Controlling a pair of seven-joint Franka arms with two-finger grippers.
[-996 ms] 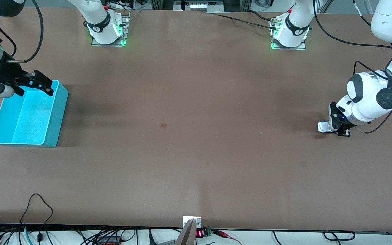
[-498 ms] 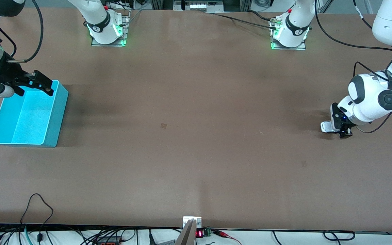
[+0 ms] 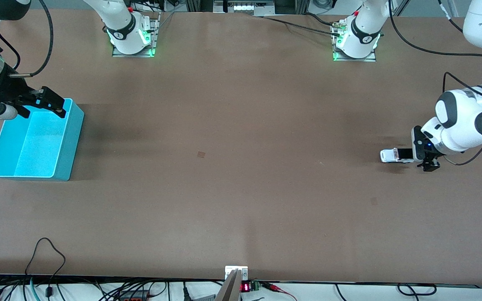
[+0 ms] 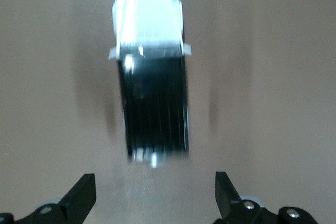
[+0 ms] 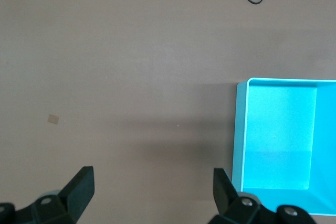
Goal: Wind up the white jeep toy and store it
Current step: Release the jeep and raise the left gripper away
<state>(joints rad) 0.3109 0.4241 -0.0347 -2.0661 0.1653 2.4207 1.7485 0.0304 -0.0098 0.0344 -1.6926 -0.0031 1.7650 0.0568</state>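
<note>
Left gripper (image 3: pixel 428 161) sitting low at the frame's right edge with fingers (image 4: pixel 79 198) spread apart, white jeep toy (image 3: pixel 396 155) standing free on the table (image 3: pixel 241 188) just beside it, right gripper (image 3: pixel 50 102) waiting open over the cyan bin (image 3: pixel 65 159) at upper left.

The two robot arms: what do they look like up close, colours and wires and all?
Both arms are glossy white with rounded joints and dark round caps. Each base glows green on a metal plate. Loose black cables run along them. The left gripper and right gripper are black, two-fingered, with small blue lights.

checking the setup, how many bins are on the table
1: the cyan bin at the right arm's end of the table, with nothing in it.
</note>
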